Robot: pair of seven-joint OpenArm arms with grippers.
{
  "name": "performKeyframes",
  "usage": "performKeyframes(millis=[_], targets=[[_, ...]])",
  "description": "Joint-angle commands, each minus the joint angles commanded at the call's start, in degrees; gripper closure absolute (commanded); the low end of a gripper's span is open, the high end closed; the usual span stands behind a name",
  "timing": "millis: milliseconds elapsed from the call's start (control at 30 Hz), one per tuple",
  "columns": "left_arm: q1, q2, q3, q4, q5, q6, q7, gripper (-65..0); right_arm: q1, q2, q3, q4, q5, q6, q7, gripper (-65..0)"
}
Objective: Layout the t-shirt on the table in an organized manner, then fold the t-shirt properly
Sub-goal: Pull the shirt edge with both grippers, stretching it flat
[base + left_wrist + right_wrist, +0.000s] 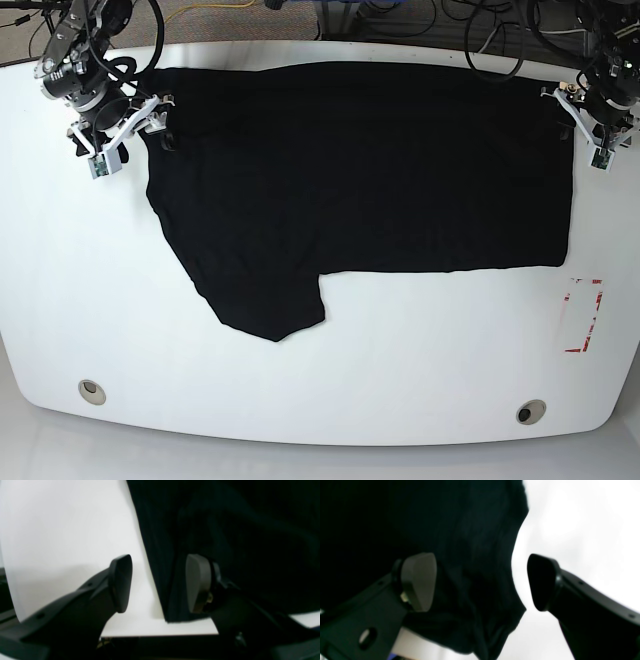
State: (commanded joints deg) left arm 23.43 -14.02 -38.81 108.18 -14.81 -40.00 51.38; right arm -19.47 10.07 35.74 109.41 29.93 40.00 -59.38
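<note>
The black t-shirt (360, 170) lies spread sideways on the white table (400, 350), with one sleeve pointing toward the near edge at the left. Its label is not visible. My left gripper (563, 112) is at the shirt's far right corner. In the left wrist view it (160, 583) is open, with one finger (198, 582) over the cloth (225, 530) and the other over bare table (62, 530). My right gripper (155, 122) is at the shirt's far left corner. In the right wrist view it (480, 582) is open astride the cloth edge (420, 517).
Two round grommet holes (91, 390) (530, 411) sit near the table's front edge. Red tape marks (583, 315) lie at the right, just below the shirt. Cables (500, 40) hang behind the table's far edge. The table edge runs close under the left gripper (160, 635).
</note>
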Motion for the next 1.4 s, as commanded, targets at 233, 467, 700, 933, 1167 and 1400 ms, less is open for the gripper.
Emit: performKeyframes(millis=[233, 467, 700, 933, 1167, 1400], targets=[[0.0, 0.0, 0.0, 0.0, 0.18, 0.0, 0.0, -32.5, 0.09, 0.09, -3.34, -1.05, 0.0, 0.0, -0.09, -53.1], [-0.09, 0.0, 0.0, -0.26, 0.18, 0.0, 0.0, -32.5, -0.18, -0.18, -6.33, -1.32, 0.0, 0.0, -0.09, -53.1], [-0.09, 0.0, 0.0, -0.35, 0.26, 0.0, -0.18, -32.5, -0.35, -0.26, -7.56, -4.48, 0.0, 0.0, -0.09, -46.1], [-0.09, -0.09, 0.0, -0.44, 0.35, 0.0, -0.18, -32.5, -0.53, -0.26, -7.65, -4.66, 0.0, 0.0, -0.09, -21.4], [-0.18, -0.09, 0.35, -0.44, 0.35, 0.0, -0.18, -32.5, -0.62, -0.26, -7.65, -3.69, 0.53, 0.0, -0.09, 0.0], [-1.23, -0.09, 0.44, -0.7, 0.44, 0.0, -0.18, -32.5, -3.69, -0.26, -7.56, 4.66, 0.7, 0.0, -0.09, 0.0]])
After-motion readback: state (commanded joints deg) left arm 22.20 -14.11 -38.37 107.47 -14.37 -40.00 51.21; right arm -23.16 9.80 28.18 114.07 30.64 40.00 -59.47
